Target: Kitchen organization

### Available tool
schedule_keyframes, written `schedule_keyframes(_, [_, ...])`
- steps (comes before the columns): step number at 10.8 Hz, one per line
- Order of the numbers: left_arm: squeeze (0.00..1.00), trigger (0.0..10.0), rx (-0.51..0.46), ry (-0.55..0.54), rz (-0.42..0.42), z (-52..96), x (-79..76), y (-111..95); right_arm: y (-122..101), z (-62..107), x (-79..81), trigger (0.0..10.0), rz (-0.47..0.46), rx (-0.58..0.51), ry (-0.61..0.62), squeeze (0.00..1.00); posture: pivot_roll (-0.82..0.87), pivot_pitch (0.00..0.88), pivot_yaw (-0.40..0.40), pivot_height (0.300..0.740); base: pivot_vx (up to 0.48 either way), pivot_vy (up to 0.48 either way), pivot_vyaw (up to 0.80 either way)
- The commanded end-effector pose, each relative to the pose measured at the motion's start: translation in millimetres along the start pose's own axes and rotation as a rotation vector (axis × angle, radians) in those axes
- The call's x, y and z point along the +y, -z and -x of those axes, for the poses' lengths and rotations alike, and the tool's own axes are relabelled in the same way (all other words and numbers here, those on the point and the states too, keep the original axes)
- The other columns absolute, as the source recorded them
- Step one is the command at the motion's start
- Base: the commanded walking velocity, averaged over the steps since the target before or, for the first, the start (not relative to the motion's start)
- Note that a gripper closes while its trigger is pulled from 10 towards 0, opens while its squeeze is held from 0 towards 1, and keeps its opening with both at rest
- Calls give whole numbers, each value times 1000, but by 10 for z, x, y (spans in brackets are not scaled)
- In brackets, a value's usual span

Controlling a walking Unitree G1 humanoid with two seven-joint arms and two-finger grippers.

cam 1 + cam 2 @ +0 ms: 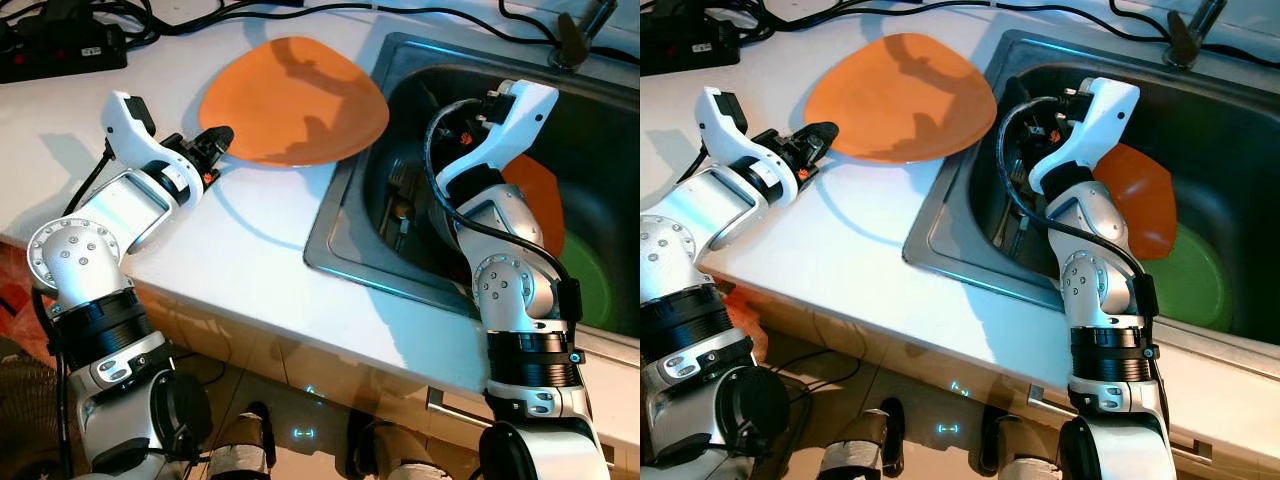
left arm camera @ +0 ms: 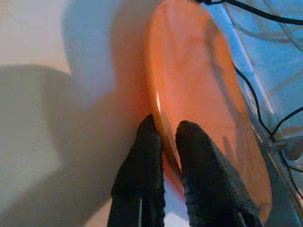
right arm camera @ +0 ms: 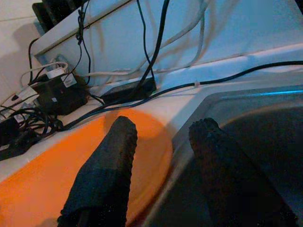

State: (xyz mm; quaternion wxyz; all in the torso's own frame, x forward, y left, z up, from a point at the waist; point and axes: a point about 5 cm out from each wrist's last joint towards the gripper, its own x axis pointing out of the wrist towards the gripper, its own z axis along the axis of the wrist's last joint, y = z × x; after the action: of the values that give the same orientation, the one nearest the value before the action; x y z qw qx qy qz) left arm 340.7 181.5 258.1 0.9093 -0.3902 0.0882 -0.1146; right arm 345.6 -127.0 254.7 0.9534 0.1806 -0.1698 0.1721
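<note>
A large orange plate (image 1: 295,100) is held tilted above the white counter (image 1: 230,250), its right edge reaching over the sink's rim. My left gripper (image 1: 217,141) is shut on the plate's left rim; in the left wrist view its fingers (image 2: 147,156) pinch the orange plate (image 2: 199,94) edge. My right gripper (image 3: 163,137) is open, raised above the left part of the steel sink (image 1: 345,215), with nothing between its fingers. A second orange plate (image 1: 1145,195) and a green plate (image 1: 1190,280) lie in the sink basin.
Cutlery (image 1: 400,200) lies in the sink's left part. A black power strip (image 1: 60,45) and several cables (image 3: 142,90) lie along the back of the counter. A tap (image 1: 580,35) stands behind the sink. The counter's front edge (image 1: 250,315) runs just before my body.
</note>
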Motion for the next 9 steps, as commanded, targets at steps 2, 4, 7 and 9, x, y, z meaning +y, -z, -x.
schedule_keyframes(2, [0, 0, 46, -26, -5, -25, 34, 106, -34, 26, -54, 10000, 6, -8, 23, 0, 131, 279, -4, 740, 0, 0, 0])
schedule_keyframes(4, [0, 0, -14, 19, -8, -17, -36, 53, -33, 24, -62, 10000, 8, -6, 23, 0, 132, 277, -7, 740, 0, 0, 0])
schedule_keyframes(7, [0, 10000, -241, 200, 36, 64, -272, -163, -33, 26, -77, 10000, 11, -3, 25, 0, 128, 271, -14, 740, 0, 0, 0])
schedule_keyframes(9, [0, 10000, -358, 279, 96, 127, -352, -224, -37, 24, -93, 10000, 13, -4, 31, 0, 128, 267, -17, 740, 0, 0, 0])
